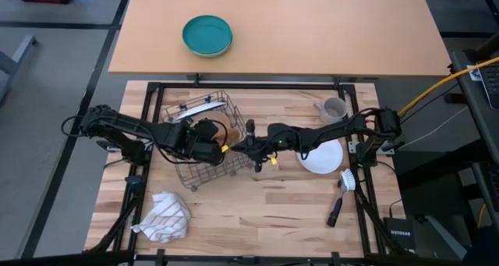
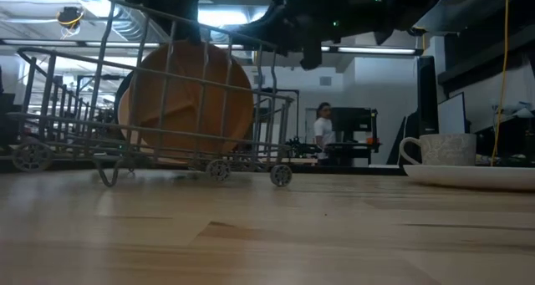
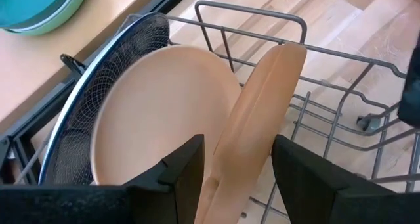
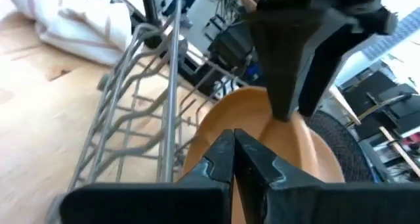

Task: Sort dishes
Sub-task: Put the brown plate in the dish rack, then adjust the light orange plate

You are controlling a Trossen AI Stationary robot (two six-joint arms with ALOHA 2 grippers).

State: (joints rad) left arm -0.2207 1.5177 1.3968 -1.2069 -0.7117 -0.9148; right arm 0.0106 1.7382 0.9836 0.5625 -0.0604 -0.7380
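Observation:
A wire dish rack point(image 1: 178, 163) stands left of the table's middle. In it a peach bowl point(image 3: 259, 112) stands on its edge, beside a peach-tan round face point(image 3: 157, 119) that leans on a dark-rimmed, net-patterned round dish point(image 3: 111, 73). My left gripper point(image 3: 237, 145) reaches down into the rack, open, one finger on each side of the bowl's upper rim. My right gripper point(image 4: 234, 137), shut, points level at the rack's right wall point(image 1: 248, 153). A white plate point(image 1: 321, 158) and a grey mug point(image 1: 334, 108) sit on the table at the right. My left gripper stands astride the peach bowl's upper rim point(image 3: 226, 152), slanting down from the table's left, the fingers point(image 3: 184, 171) across the rim. The bowl fills nearly the whole gap; whether the pads touch it I cannot tell. The bowl's lower edge rests in the rack.
A teal bowl point(image 1: 207, 35) sits on the far tan table. A striped white cloth point(image 1: 165, 217) lies at the near left and a dish brush point(image 1: 343, 192) at the near right. Bare wood lies along the near edge point(image 1: 257, 219).

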